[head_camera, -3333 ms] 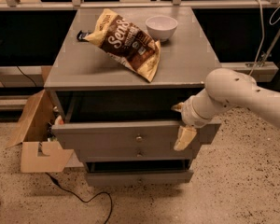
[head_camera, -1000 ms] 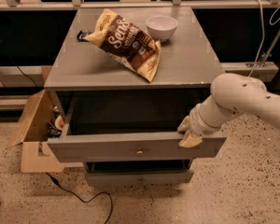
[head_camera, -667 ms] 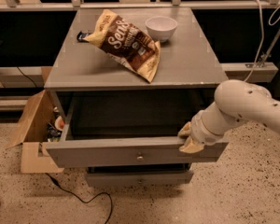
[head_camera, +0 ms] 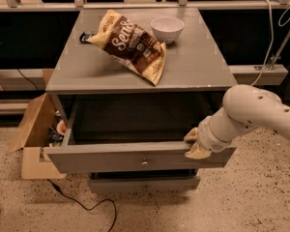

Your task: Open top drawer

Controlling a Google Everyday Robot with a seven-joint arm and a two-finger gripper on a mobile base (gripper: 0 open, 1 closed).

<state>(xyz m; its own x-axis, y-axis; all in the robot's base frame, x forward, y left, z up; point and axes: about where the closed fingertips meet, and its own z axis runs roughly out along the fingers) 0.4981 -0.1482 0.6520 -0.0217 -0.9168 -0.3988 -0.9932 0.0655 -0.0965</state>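
Note:
The top drawer (head_camera: 111,159) of the grey cabinet is pulled far out toward me, its dark inside showing. A small round metallic knob (head_camera: 144,163) sits at the centre of its front. My gripper (head_camera: 195,144) is at the drawer's right end, its tan fingers (head_camera: 197,152) hooked over the top edge of the drawer front. The white arm (head_camera: 253,112) reaches in from the right. A shallower grey drawer (head_camera: 144,183) shows below, partly open.
On the cabinet top (head_camera: 82,66) lie a brown and tan chip bag (head_camera: 130,42) and a white bowl (head_camera: 167,28). An open cardboard box (head_camera: 31,139) stands on the speckled floor at the left. A black cable (head_camera: 82,204) runs across the floor in front.
The top drawer has slid further out toward me, and my gripper has moved with its front edge, down and forward.

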